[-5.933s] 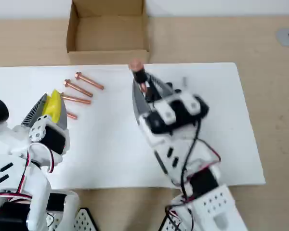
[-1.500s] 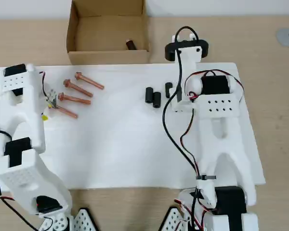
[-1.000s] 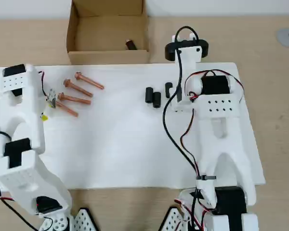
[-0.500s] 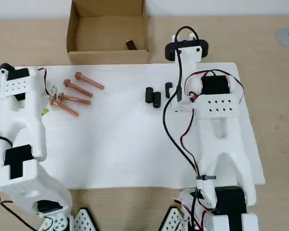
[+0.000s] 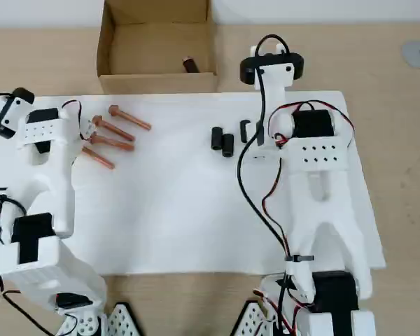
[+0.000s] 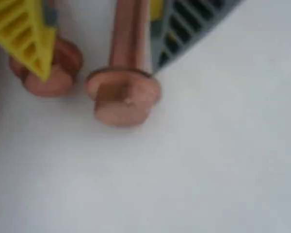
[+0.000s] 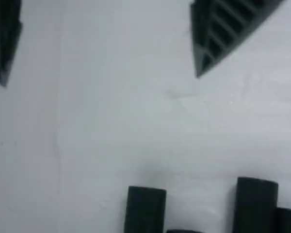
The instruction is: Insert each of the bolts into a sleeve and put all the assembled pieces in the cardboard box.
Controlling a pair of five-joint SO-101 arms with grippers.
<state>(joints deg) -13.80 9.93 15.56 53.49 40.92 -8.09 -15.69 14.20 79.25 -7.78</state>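
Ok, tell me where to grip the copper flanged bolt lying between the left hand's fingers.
Grip the copper flanged bolt on its straight shank, behind the wide head, coming from above: it lies flat on the white sheet, shank between the open fingers of the left hand.

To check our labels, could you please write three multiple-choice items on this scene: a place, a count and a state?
1. Where is the sleeved bolt? A) on the white sheet B) in the cardboard box C) in a claw
2. How many bare bolts lie on the sheet? A) two B) four C) six
3. The right claw is: A) open B) shut on a sleeve C) shut on a bolt
Key: 1 B, it lies inside the walls. 2 B, four copper shafts show. 3 A, its fingers stand wide apart.
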